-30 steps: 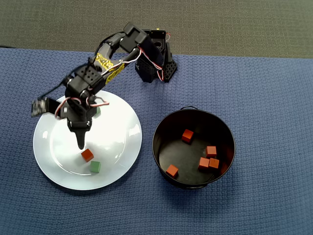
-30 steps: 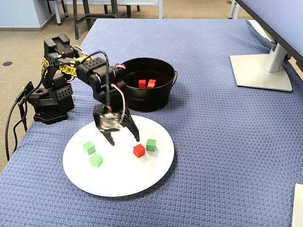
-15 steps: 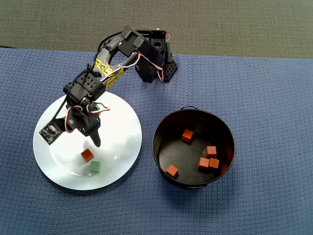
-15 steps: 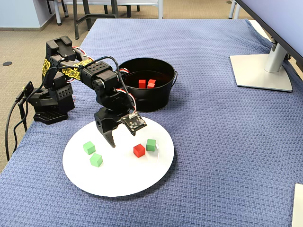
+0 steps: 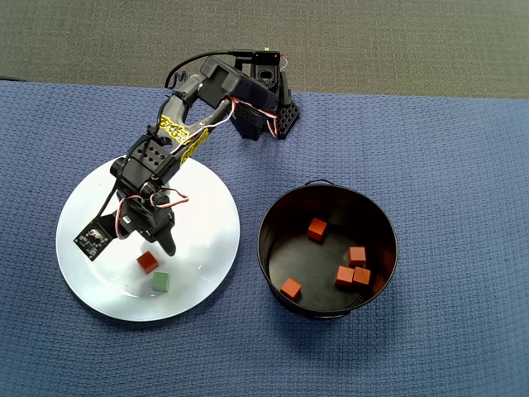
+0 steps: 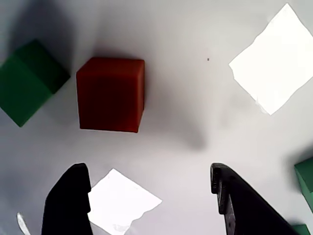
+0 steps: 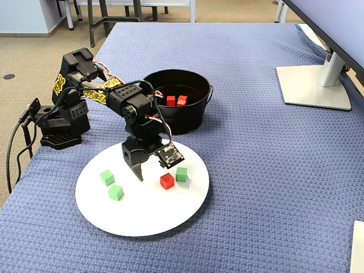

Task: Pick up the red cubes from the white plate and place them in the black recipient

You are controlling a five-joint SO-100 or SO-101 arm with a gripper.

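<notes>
One red cube [image 5: 147, 262] [image 6: 111, 94] [image 7: 166, 181] lies on the white plate [image 5: 207, 207] [image 7: 142, 219] [image 6: 195, 107], with a green cube [image 5: 161, 281] [image 6: 27, 81] [image 7: 181, 174] close beside it. My gripper [image 5: 157, 246] [image 6: 149, 174] [image 7: 152, 170] hovers low over the plate, open, with nothing between its fingers. In the wrist view the red cube sits just ahead of the left finger [image 6: 68, 200], apart from it. The black recipient [image 5: 264, 240] [image 7: 176, 122] holds several red cubes [image 5: 316, 229].
Two more green cubes [image 7: 107, 177] [image 7: 115, 192] lie on the plate's near left in the fixed view. The arm's base [image 5: 263, 107] [image 7: 60, 122] stands behind the plate on the blue cloth. A monitor foot [image 7: 315, 85] sits far right.
The gripper has turned at the wrist and come down closer to the red cube on the plate. The cubes and pot have not moved.
</notes>
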